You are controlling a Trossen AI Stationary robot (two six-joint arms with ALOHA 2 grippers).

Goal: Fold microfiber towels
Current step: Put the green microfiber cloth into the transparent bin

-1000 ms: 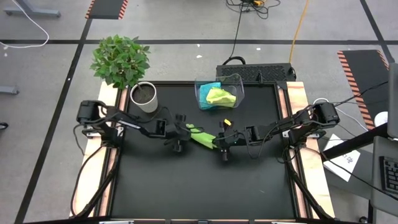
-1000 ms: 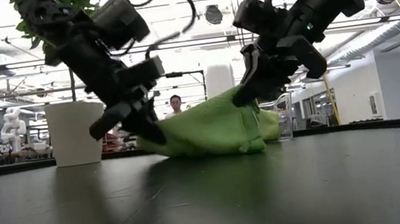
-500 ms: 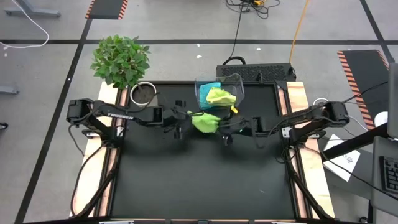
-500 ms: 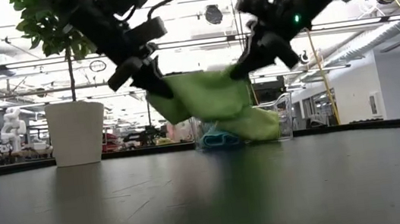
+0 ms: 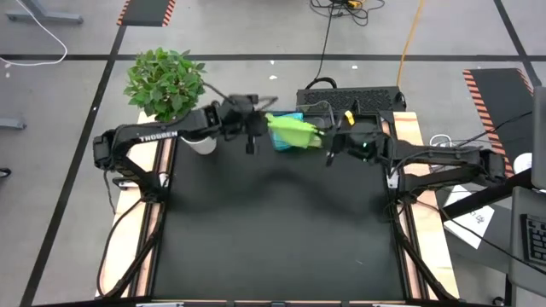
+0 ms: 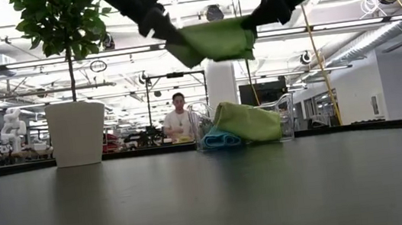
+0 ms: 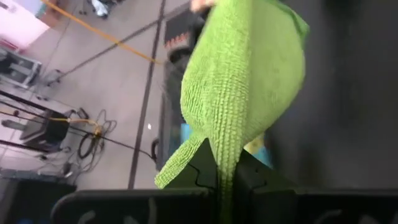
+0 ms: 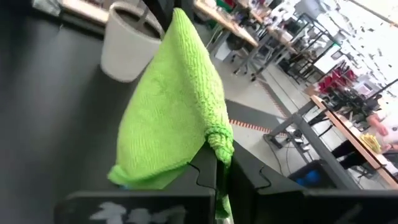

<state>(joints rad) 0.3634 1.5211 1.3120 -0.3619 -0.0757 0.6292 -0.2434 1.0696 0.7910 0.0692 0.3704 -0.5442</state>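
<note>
A folded lime-green microfiber towel (image 5: 294, 130) hangs high in the air between my two grippers, right above the clear plastic bin (image 6: 286, 117) at the table's far edge. My left gripper (image 5: 260, 126) is shut on its left end and my right gripper (image 5: 330, 141) on its right end. In the low view the towel (image 6: 215, 40) sags a little between them. Inside the bin lie another lime-green towel (image 6: 248, 122) and a turquoise towel (image 6: 220, 138). My left gripper pinches the towel's left end (image 7: 227, 163) between its two fingers, slanting down from the table's left. The cloth there is bunched in several layers. The towel is lifted clear of the table and the bin. My right gripper pinches the towel's right end (image 8: 219, 148) between its two fingers, coming nearly level from the table's right. A thick folded edge sits in the fingers. The towel stretches away from them toward the other gripper, clear of everything below.
A white pot (image 5: 198, 135) with a leafy plant stands at the table's far left, close to my left arm. A black box (image 5: 350, 100) sits just behind the far edge. A person (image 6: 180, 119) shows in the room beyond. The dark tabletop (image 5: 273, 230) lies bare toward the near edge.
Both grippers have risen and gone toward the table's far edge, carrying the lime-green towel. A second ago it still lay on the table's middle. It was then lifted clear and now hangs above the bin.
</note>
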